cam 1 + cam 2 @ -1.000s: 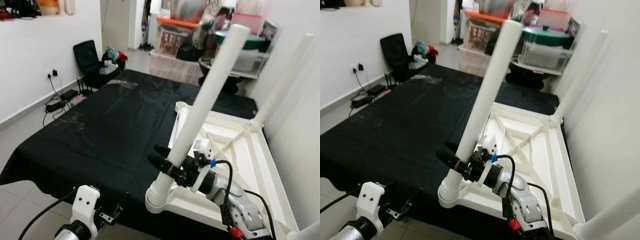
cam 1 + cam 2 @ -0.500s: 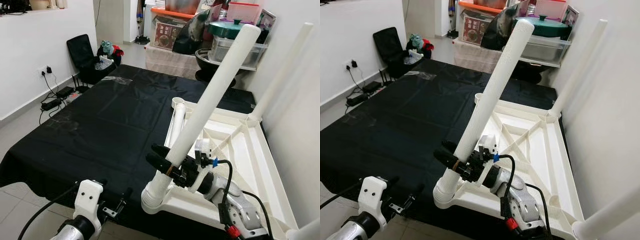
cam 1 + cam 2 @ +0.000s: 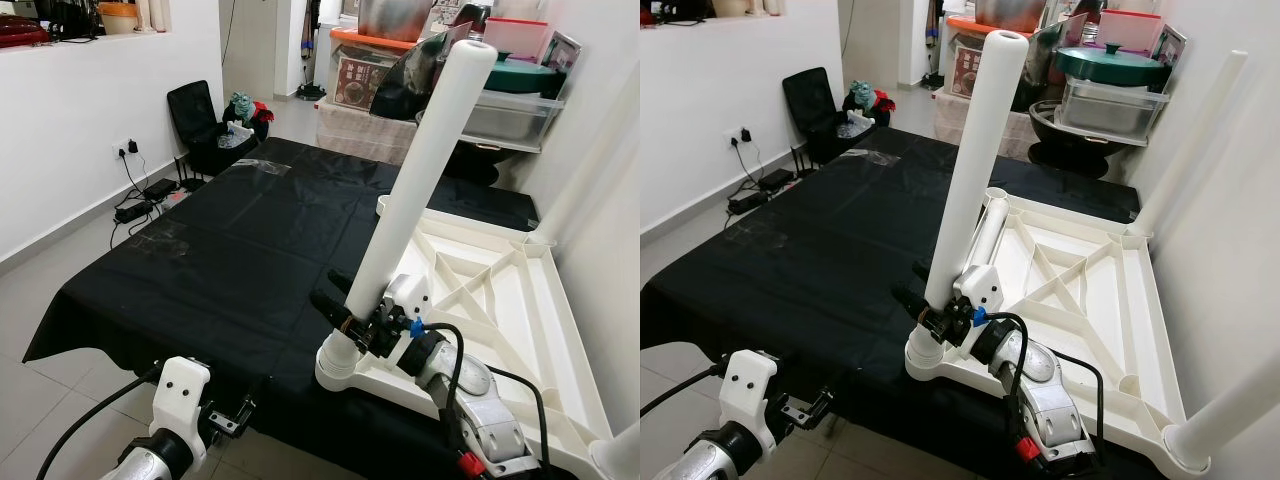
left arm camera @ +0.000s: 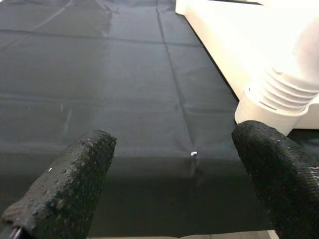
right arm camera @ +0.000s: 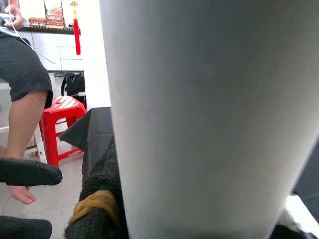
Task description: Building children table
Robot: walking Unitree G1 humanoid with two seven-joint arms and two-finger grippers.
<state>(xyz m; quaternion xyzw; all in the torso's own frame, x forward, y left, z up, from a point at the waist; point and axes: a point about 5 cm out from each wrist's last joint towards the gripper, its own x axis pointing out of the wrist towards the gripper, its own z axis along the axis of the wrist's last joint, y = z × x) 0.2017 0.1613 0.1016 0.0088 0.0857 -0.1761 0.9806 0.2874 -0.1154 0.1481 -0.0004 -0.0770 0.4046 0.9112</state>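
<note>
A white children's table (image 3: pixel 1095 300) lies upside down on a black-covered surface (image 3: pixel 200 260). My right gripper (image 3: pixel 352 308) is shut on a long white table leg (image 3: pixel 975 160), low on its shaft. The leg stands almost upright, with its ribbed foot (image 4: pixel 276 97) in the table's near left corner socket (image 3: pixel 930 365). Two other legs (image 3: pixel 1195 135) stand up at the far right and near right corners. A loose leg (image 3: pixel 987 235) lies along the table's left edge. My left gripper (image 4: pixel 174 142) hangs open at the cloth's front edge, holding nothing.
A white wall (image 3: pixel 610 200) runs close along the table's right side. Storage boxes and pots (image 3: pixel 500 90) stand behind it. A black chair (image 3: pixel 205 125) and floor cables (image 3: pixel 140 200) are at the far left. A seated person (image 5: pixel 22 94) and a red stool (image 5: pixel 57 127) appear in the right wrist view.
The leg in my right gripper has become slightly more upright over the corner socket. The head camera has shifted. The left arm has stayed low.
</note>
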